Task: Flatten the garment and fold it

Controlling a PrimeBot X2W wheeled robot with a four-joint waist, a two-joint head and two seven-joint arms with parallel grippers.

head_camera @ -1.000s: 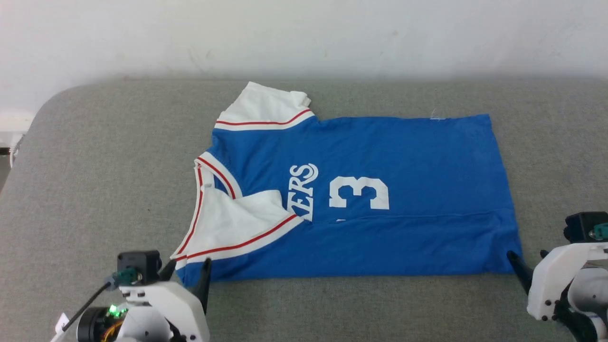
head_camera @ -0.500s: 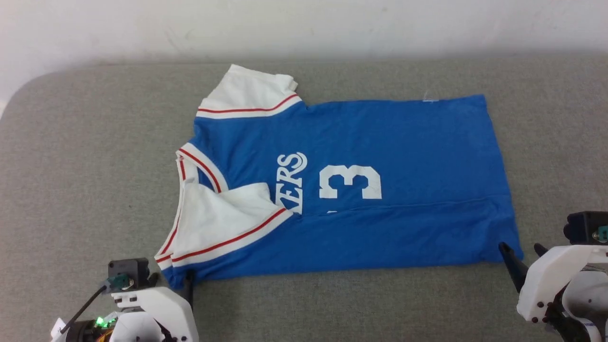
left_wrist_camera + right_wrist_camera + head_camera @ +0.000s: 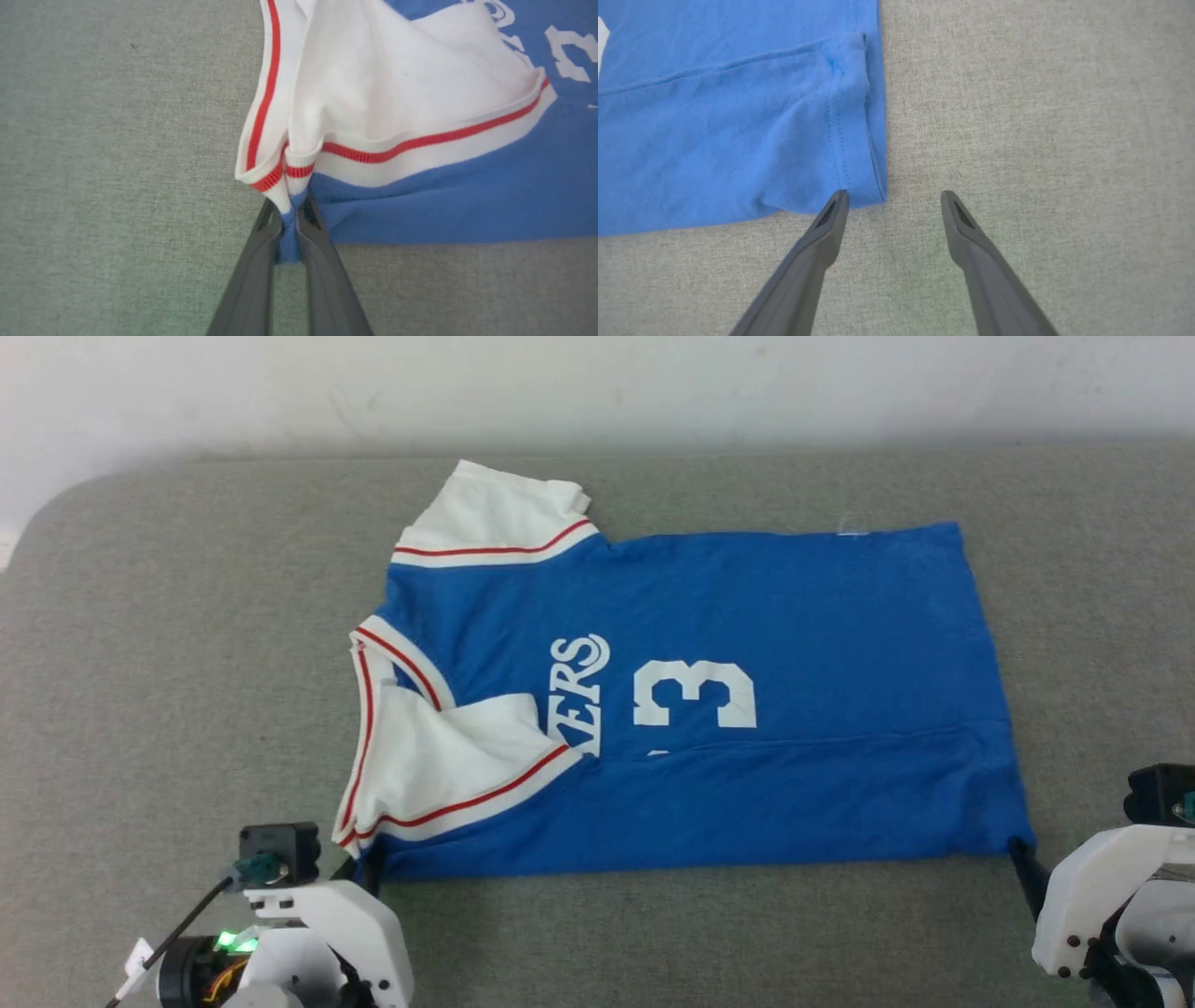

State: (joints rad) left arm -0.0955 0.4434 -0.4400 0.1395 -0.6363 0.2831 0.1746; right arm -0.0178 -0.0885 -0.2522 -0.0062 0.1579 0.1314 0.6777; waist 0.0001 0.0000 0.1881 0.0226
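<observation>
**One corner pinched, the other still waiting**

Head view: the garment [image 3: 747, 616] lies sideways on the grey table [image 3: 187, 663], collar to the left and hem to the right. Its near strip is doubled over and the near sleeve [image 3: 448, 765] is turned onto the chest. A second ago the left gripper [image 3: 366, 870] stood with its fingers apart at the near-left corner. Now they have come together there. The right gripper [image 3: 1027, 863] sits at the near-right hem corner. Bare table runs along all four sides of the cloth, widest on the left. The far sleeve comes nearest to the far edge, under the wall [image 3: 597, 383].

Left wrist view: the left gripper [image 3: 290, 210] is clamped on a blue tab of fabric just under the red-striped trim. The trim bunches and rises slightly at the pinch, so the hold looks real but narrow. Open table lies to the left and near side of it.

Right wrist view: the right gripper [image 3: 893, 198] has its fingers wide apart and holds nothing. Its left fingertip touches or just overlaps the stitched hem corner [image 3: 873, 193], while the other rests over bare table, so the corner sits toward one finger rather than centred.

By my reading, the near edge is half secured. The right side probably needs to shift slightly left before it closes, and then both corners can be carried toward the far edge. Lifting with one corner alone would likely skew the fold.
</observation>
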